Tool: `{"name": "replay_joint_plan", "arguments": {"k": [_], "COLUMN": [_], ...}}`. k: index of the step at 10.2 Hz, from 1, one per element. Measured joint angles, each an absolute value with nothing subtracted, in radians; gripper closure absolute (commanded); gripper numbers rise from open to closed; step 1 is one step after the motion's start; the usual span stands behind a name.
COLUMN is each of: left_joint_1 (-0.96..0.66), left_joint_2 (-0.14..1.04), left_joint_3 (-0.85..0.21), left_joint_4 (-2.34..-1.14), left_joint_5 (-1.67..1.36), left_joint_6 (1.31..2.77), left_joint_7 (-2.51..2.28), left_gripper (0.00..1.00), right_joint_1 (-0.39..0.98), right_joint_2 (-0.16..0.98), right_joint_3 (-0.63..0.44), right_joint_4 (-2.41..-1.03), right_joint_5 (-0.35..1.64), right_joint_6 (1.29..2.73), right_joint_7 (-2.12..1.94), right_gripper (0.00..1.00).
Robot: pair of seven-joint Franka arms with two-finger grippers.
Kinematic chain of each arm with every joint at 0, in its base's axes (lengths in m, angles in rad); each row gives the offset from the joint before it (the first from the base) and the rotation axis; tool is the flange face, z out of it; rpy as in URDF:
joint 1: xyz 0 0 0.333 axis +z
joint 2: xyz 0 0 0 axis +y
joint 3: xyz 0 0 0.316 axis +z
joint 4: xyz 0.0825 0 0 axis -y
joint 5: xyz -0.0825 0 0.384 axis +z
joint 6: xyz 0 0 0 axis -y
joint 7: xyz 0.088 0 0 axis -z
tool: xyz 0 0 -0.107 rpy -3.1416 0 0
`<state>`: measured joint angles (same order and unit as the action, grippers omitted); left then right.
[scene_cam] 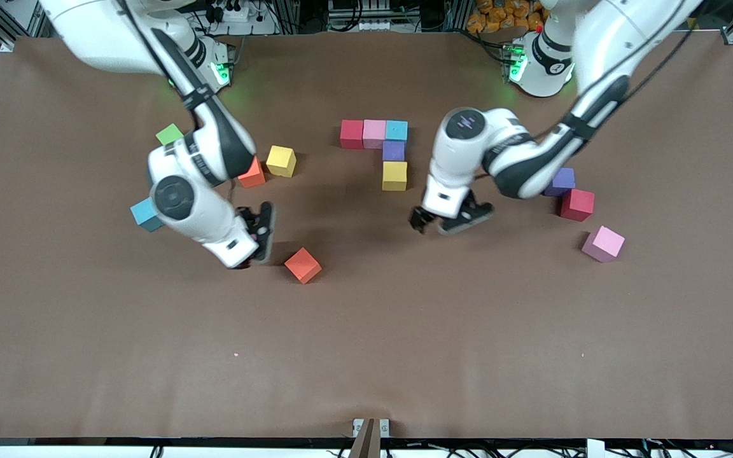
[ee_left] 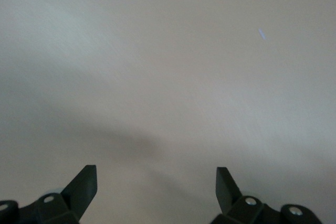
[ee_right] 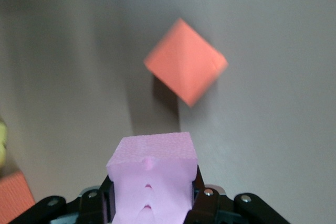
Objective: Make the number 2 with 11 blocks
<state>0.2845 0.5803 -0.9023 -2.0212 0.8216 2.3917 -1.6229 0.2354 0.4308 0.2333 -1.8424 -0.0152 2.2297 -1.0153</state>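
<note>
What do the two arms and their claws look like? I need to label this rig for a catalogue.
Both arms are glossy white with black joint sections and thin black cables along them. The left claw and right claw are black with two fingers. Green lights glow at both bases.

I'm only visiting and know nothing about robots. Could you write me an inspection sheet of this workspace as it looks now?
Surface: brown table, flat, a few pale specks.
Job's things: five joined blocks: red, pink and blue in a row, purple and yellow below the blue. Loose: orange block, orange, yellow and blue ones at the right arm's end; purple, red and pink ones at the left arm's end.
Clutter: green cube.
Grippers: right hand shut on a pink block, beside the loose orange block; left hand open, empty, over bare table.
Cables: black leads along both arms.
Surroundings: metal framing, wiring along the table's edges.
</note>
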Motion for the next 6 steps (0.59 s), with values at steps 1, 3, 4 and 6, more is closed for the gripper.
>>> {"name": "replay_joint_plan", "arguments": {"k": [1, 3, 4, 6], "left_joint_1": [0.351, 0.521, 0.610, 0.767], "left_joint_2": [0.577, 0.570, 0.567, 0.566], "left_joint_3": [-0.924, -0.983, -1.004, -1.041], "left_joint_4": [-2.013, -2.002, -1.990, -1.976], "left_joint_5": [0.818, 0.818, 0.817, 0.817], "left_joint_6": [2.371, 2.353, 2.352, 2.340], "left_joint_7": [-1.624, -1.624, -1.622, -1.608], "left_gripper": [0.00, 0.00, 0.00, 0.00], "right_joint_1": [0.295, 0.404, 0.440, 0.492], "right_joint_2": [0.415, 0.395, 0.396, 0.398], "right_joint_3": [0.236, 0.238, 0.238, 0.238], "right_joint_4": [-1.848, -1.856, -1.861, -1.879], "right_joint_5": [-0.015, -0.015, -0.016, -0.016], "right_joint_6": [2.230, 2.230, 2.230, 2.238], "right_joint_7": [-0.946, -0.831, -0.793, -0.745], "right_gripper": [0.60, 0.60, 0.61, 0.61]}}
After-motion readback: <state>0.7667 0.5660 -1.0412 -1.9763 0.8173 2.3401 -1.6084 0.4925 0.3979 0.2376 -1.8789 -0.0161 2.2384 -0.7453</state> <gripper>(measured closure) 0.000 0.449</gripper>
